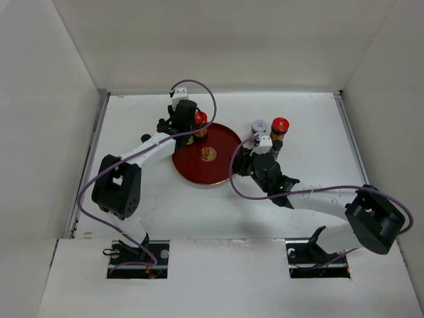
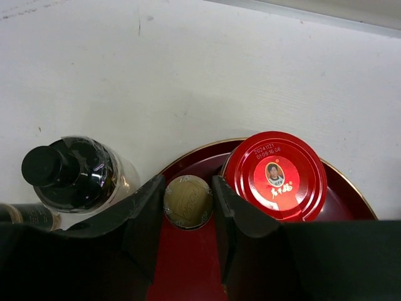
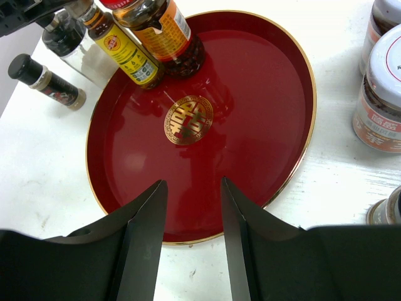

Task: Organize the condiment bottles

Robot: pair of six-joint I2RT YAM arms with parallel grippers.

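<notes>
- The left gripper [image 2: 188, 185] has its jaws opening around the slim yellow bottle [image 2: 188, 202] on the red tray [image 2: 343, 202] — the red-capped jar [image 2: 274, 175] crowds just beside.
- The black-capped bottle [image 2: 69, 172] stands off the tray.
- The right gripper [image 3: 192, 183] hangs with jaws apart over the tray's rim — white-lidded jars [image 3: 382, 94] stand on the desk [image 3: 326, 188].

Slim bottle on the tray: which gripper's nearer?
Left. The left gripper is opening around the slim bottle at its cap; the right gripper hangs open over the tray's opposite rim.

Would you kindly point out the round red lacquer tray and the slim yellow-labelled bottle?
Round red lacquer tray [image 3: 250, 125]: right wrist view, bare red floor.
Slim yellow-labelled bottle [image 3: 128, 59]: right wrist view, its yellow label.
</notes>
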